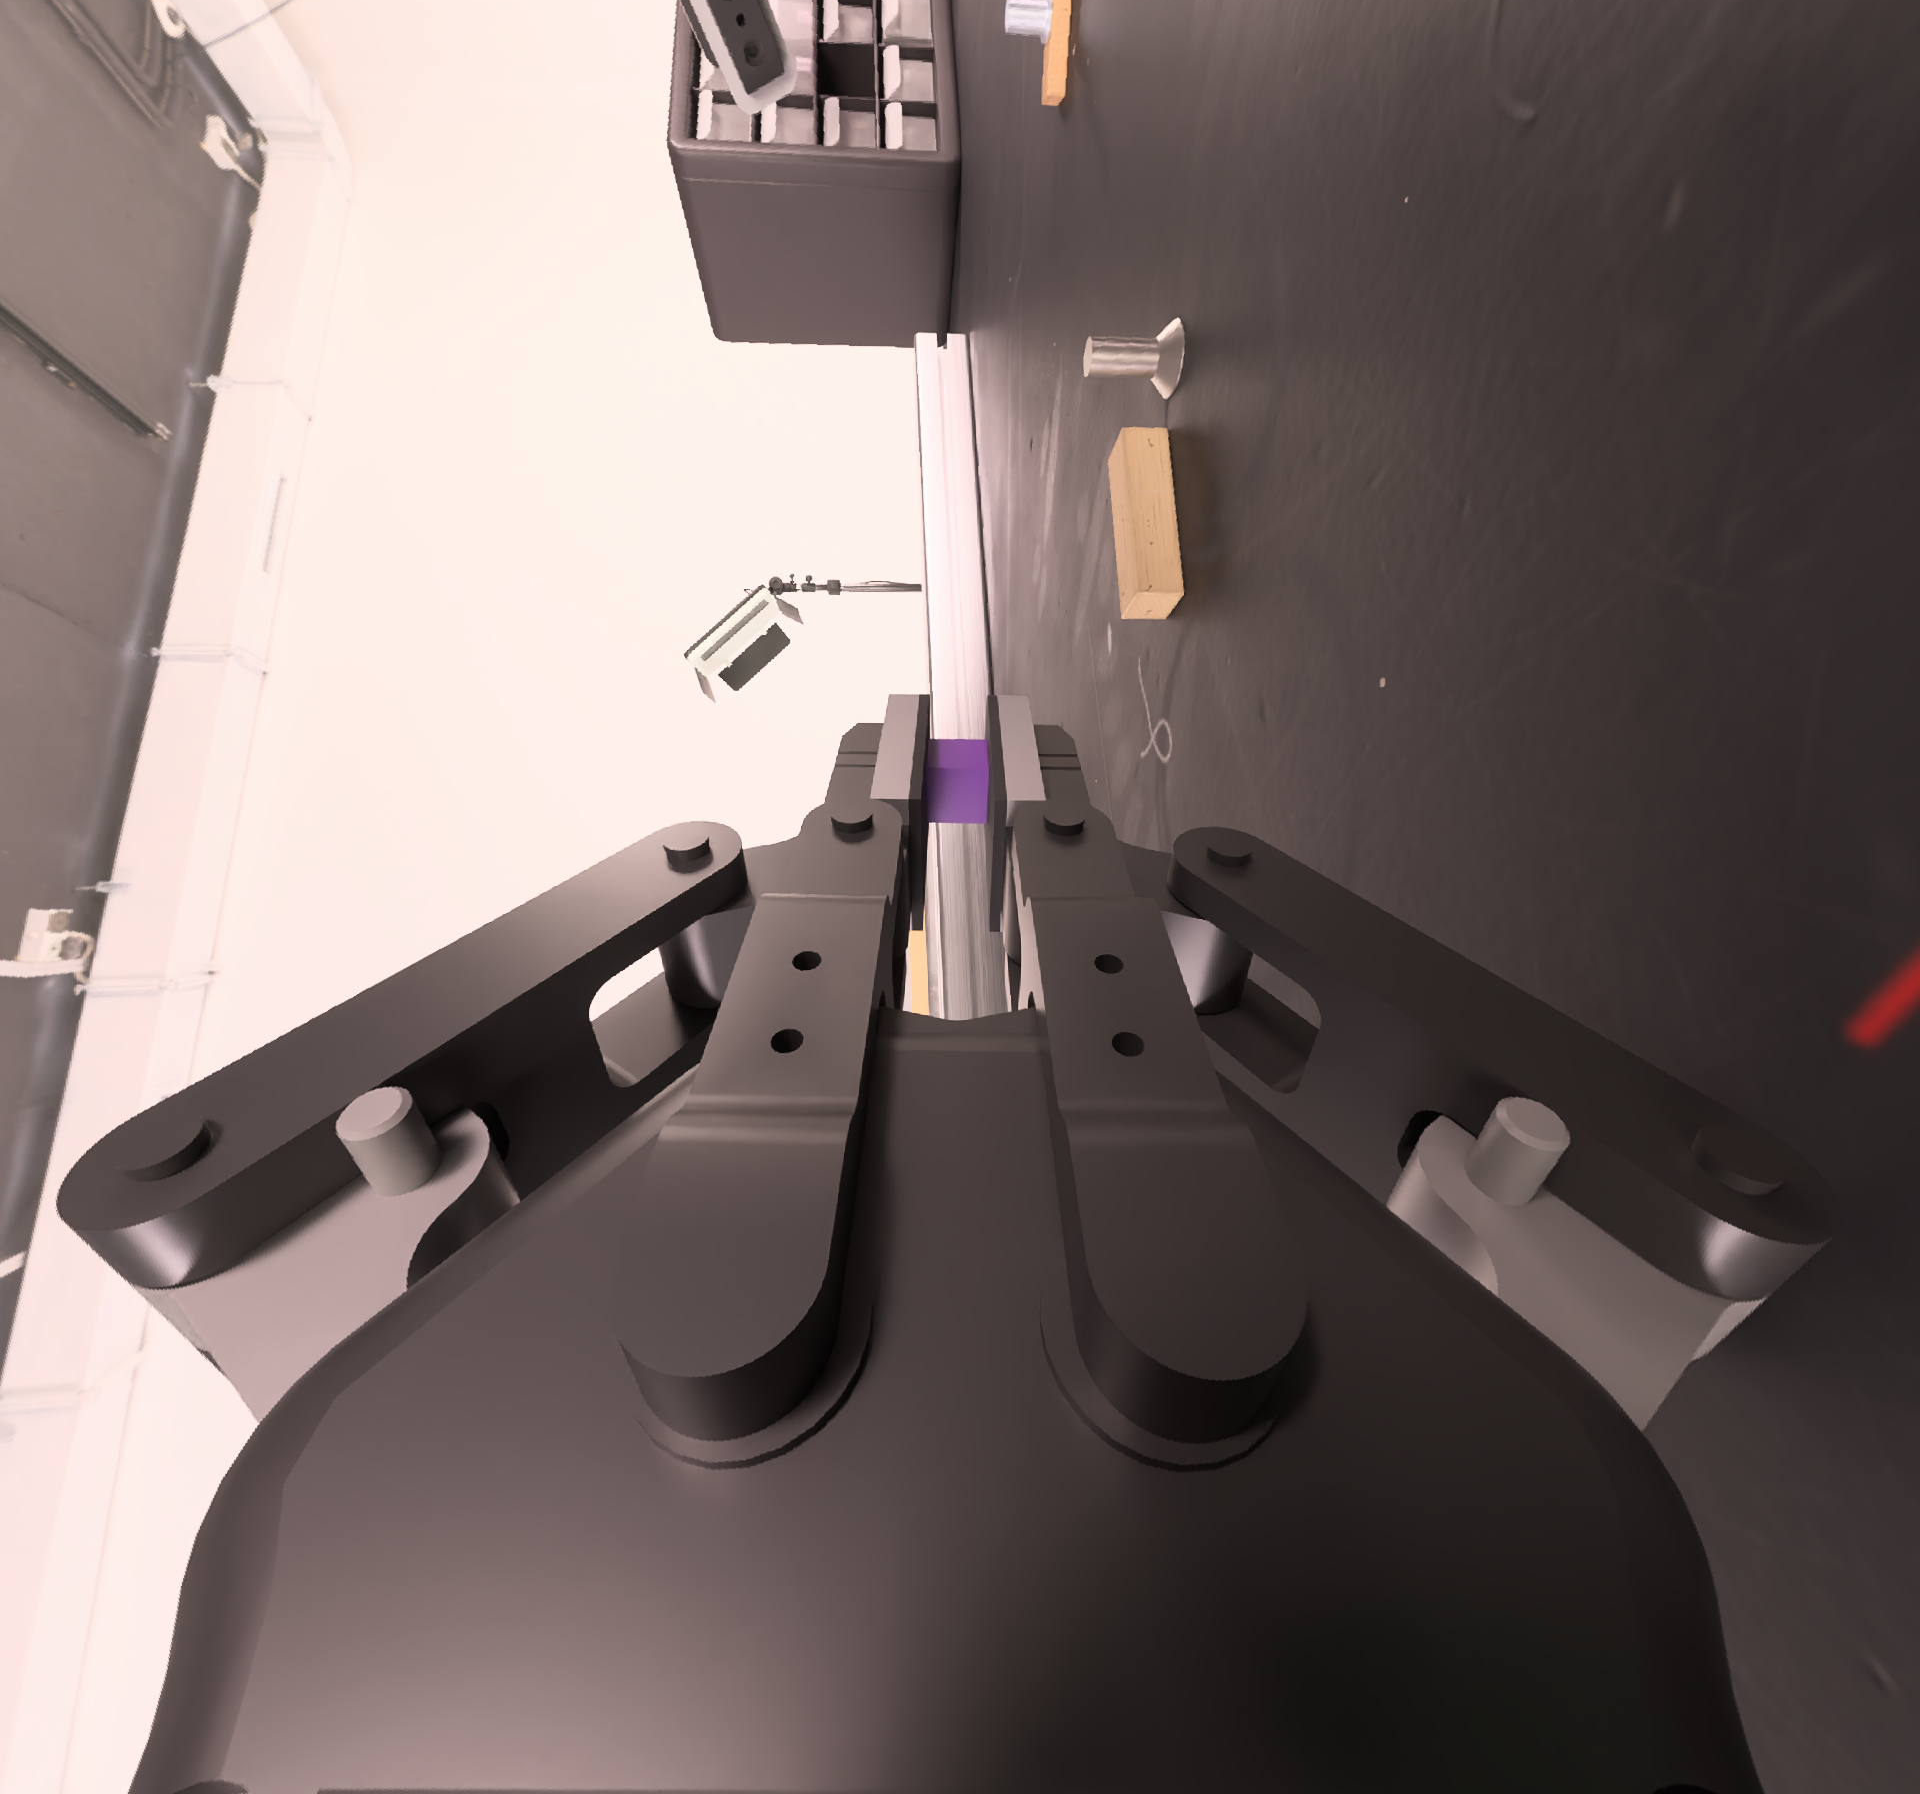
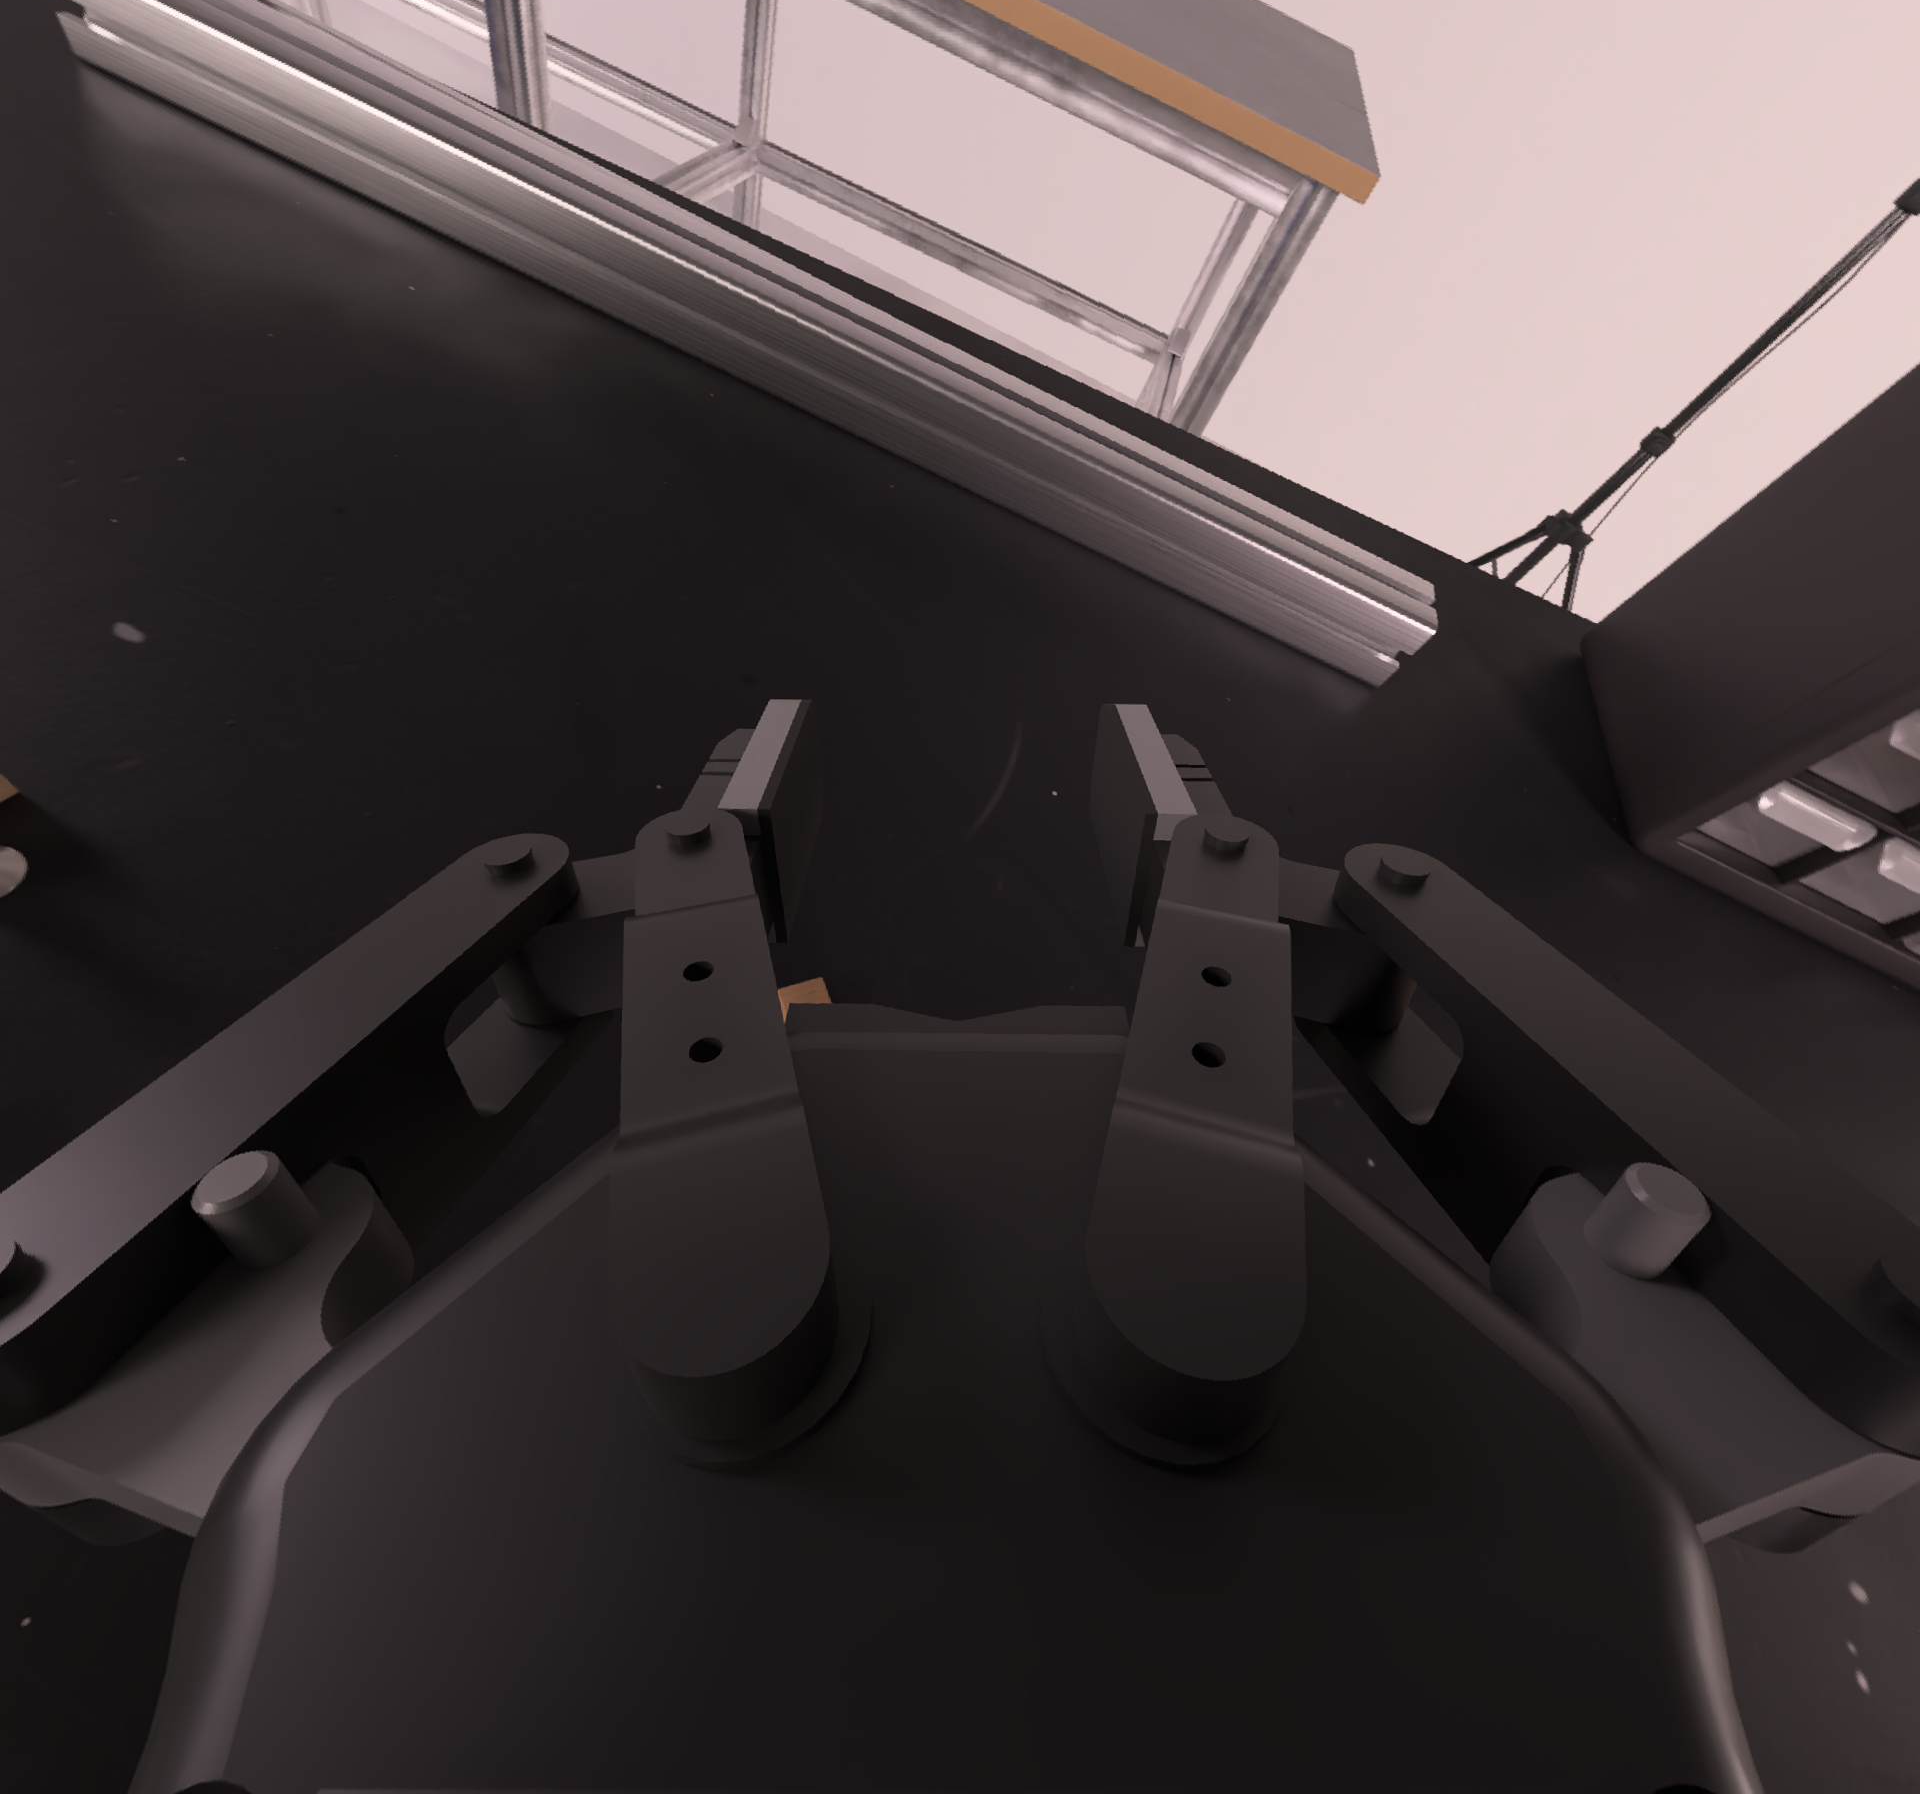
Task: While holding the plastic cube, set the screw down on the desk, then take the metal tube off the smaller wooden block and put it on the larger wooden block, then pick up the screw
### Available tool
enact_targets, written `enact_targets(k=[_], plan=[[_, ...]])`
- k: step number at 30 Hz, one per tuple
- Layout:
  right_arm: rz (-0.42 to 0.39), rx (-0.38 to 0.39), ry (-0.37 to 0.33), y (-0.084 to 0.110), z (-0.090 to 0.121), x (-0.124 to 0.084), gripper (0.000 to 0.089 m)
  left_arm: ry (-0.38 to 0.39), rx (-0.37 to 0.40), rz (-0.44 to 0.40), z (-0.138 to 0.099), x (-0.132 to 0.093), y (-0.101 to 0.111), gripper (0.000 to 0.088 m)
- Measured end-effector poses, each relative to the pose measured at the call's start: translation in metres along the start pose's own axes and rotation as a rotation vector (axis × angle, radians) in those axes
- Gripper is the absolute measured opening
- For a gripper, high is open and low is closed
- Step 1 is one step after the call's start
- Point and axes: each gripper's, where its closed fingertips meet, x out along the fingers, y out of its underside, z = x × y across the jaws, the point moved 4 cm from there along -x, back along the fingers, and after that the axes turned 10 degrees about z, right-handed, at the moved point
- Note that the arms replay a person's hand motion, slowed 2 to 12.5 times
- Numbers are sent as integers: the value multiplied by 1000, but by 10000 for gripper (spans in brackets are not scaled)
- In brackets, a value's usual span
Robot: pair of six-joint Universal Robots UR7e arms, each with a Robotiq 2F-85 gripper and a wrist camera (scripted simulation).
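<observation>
We see the plastic cube (image 1: 956,781), small, purple and matte with crisp edges, clamped between the flat pads of the left gripper (image 1: 957,749), whose fingers (image 1: 900,749) press on its two opposite faces. The cube is held off the table (image 1: 1558,809), a dark sheet with a faintly wrinkled, scuffed surface.

On that table the screw (image 1: 1135,358) stands on its wide flat head, its short, dull silver shank pointing away from the surface. Just beside it lies a thick, pale wooden block (image 1: 1146,522), a rectangular bar with visible grain. Well apart from both, a thinner wooden slab (image 1: 1061,10) carries the metal tube (image 1: 1030,12), a short, shiny cylinder standing upright on it.

Near the slab sits a dark, boxy drawer cabinet (image 1: 831,186) with a grid of translucent compartments. A ribbed aluminium rail (image 1: 951,518) runs along the table edge.

In the right wrist view, the right gripper (image 2: 961,757) hovers over bare table (image 2: 416,549) with its fingers (image 2: 771,757) spread wide and nothing between them. Beyond the rail (image 2: 727,290) stands a metal-framed bench with a wood-edged top (image 2: 1039,30).
</observation>
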Motion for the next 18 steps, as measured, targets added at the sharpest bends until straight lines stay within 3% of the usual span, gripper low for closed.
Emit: enact_targets(k=[18], plan=[[90,44,55,23,-17,0,441,7,-5,5,-1,1,1,95]])
